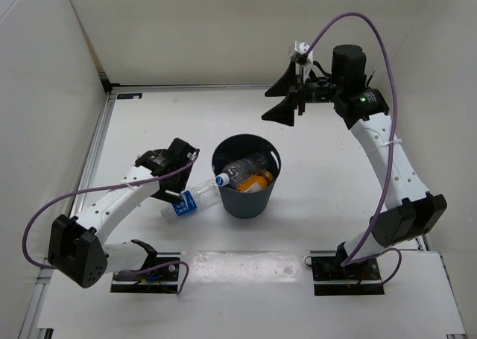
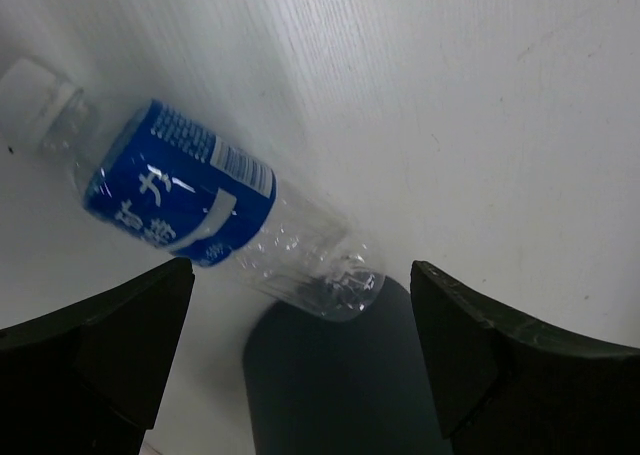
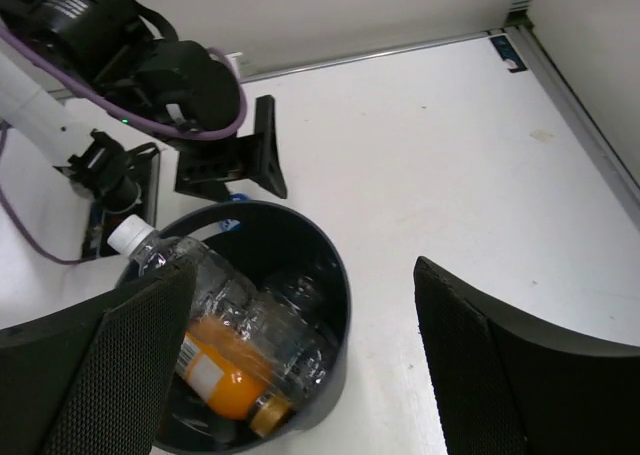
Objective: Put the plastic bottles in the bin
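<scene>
The dark round bin (image 1: 240,203) stands mid-table. Inside it lie an orange bottle (image 1: 258,182) and a clear bottle (image 1: 244,168) whose white cap pokes over the left rim. The right wrist view looks down into the bin (image 3: 338,275) at the orange bottle (image 3: 205,377), the clear bottle (image 3: 222,293) and another clear one (image 3: 300,297). A blue-labelled bottle (image 1: 190,200) lies on the table left of the bin, its base by the bin's wall. My left gripper (image 1: 177,182) hovers open over this bottle (image 2: 185,205). My right gripper (image 1: 282,99) hangs open, high behind the bin, holding nothing.
White walls close the table at the back and both sides, with a metal rail (image 1: 97,149) along the left edge. Both arm bases (image 1: 145,273) sit at the near edge. The left arm's gripper (image 3: 232,163) shows just beyond the bin in the right wrist view.
</scene>
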`<state>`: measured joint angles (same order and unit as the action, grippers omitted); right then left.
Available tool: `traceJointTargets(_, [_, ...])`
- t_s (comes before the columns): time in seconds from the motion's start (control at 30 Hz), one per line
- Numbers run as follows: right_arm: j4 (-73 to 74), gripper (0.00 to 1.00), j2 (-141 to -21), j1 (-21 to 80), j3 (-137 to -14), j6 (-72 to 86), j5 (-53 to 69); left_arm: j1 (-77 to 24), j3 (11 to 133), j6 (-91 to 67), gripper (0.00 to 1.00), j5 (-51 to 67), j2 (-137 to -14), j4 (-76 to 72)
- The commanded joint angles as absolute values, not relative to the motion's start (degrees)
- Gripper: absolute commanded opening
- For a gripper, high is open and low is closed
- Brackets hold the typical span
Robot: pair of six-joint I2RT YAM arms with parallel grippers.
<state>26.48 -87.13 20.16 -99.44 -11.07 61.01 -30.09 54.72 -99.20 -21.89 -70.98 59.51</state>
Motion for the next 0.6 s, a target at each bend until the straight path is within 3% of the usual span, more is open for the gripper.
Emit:
traceJointTargets(0.0, [25.5,0.9,-87.1,18.5,-102.0,-11.8,60.2,-31.8,59.1,-117.4,1.0,-20.2,-72.2,64.8])
traceJointTargets(0.27, [35.1,0.9,-84.6,14.3,-101.8,-19.3,60.8,-36.1,56.7,-133.1,1.0,-14.5,-78.1,63.8])
traceJointTargets(0.57, [38.8,0.9,-82.4,10.6,-100.9,-18.8,60.8,-36.2,52.8,-136.3,1.0,-14.4,-83.0,57.8])
